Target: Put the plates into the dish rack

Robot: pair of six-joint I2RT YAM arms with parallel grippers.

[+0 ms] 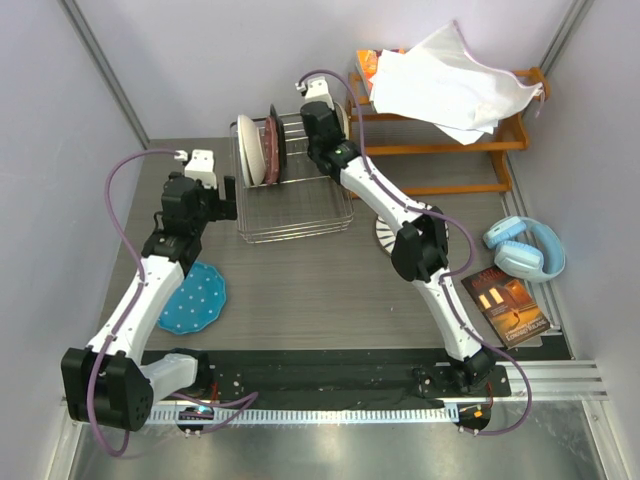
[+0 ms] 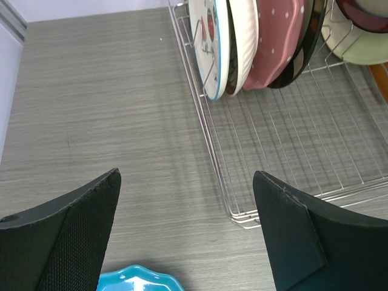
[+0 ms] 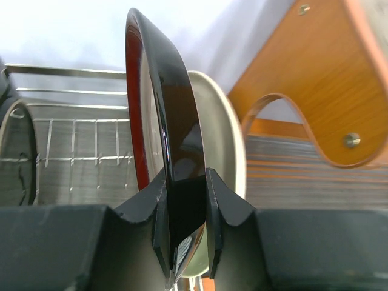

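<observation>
The silver wire dish rack (image 1: pixel 300 212) stands at the back middle, with several plates (image 1: pixel 262 150) on edge at its left end. My right gripper (image 1: pixel 322 125) is over the rack's back right part. It is shut on the rim of an upright plate (image 3: pixel 167 115) with a dark red rim and glossy black back. A cream-green plate (image 3: pixel 229 145) stands just behind that one. A blue dotted plate (image 1: pixel 192 297) lies flat on the table at the left. My left gripper (image 1: pixel 215 195) hangs open and empty beside the rack's left edge. A striped plate (image 1: pixel 384 233) lies partly hidden under the right arm.
An orange wooden shelf rack (image 1: pixel 440 150) with a white cloth (image 1: pixel 450 85) on it stands at the back right, close to the dish rack. Blue headphones (image 1: pixel 525 248) and a book (image 1: pixel 505 305) lie at the right edge. Grey walls close in both sides.
</observation>
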